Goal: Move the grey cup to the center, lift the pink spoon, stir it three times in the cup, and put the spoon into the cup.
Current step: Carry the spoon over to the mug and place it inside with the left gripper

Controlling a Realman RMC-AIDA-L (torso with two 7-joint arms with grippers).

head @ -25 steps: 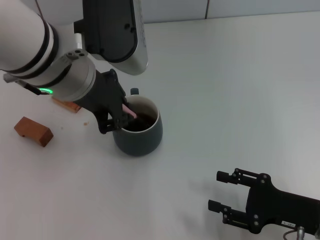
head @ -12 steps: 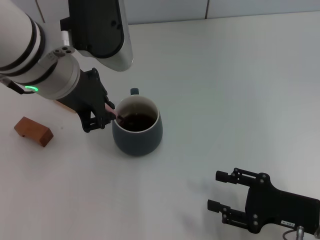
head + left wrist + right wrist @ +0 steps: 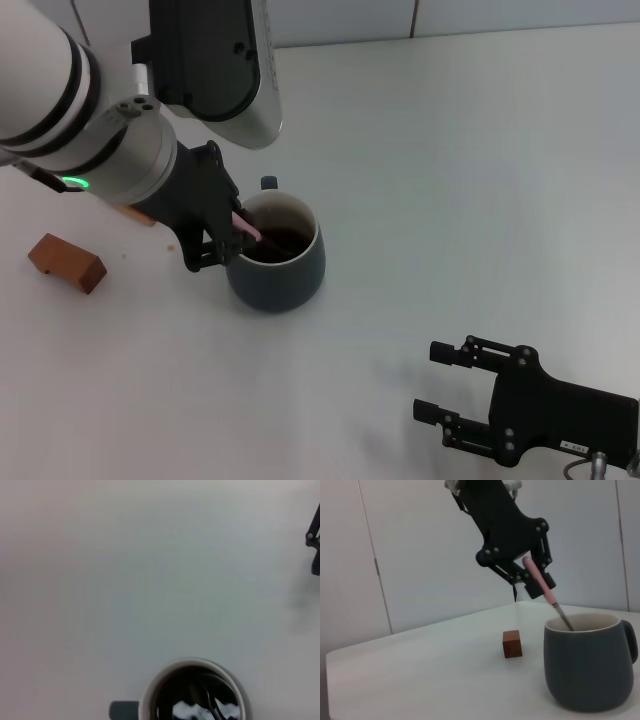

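The grey cup [image 3: 277,260] stands on the white table, holding dark brown liquid; it also shows in the left wrist view [image 3: 192,690] and the right wrist view [image 3: 589,662]. My left gripper [image 3: 233,235] hangs at the cup's left rim, shut on the pink spoon [image 3: 248,226]. The spoon [image 3: 542,591] slants down, its metal end dipped inside the cup. My left gripper [image 3: 532,577] is seen in the right wrist view above the cup. My right gripper [image 3: 443,380] rests open low at the front right, far from the cup.
An orange-brown block [image 3: 66,262] lies left of the cup, and another block [image 3: 135,213] is partly hidden behind my left arm. One block [image 3: 512,644] shows in the right wrist view beside the cup. A pale wall rises behind the table.
My left gripper swung left to the cup's outer rim, then came back right over the rim, carrying the spoon's end through the liquid. The right arm stayed put.
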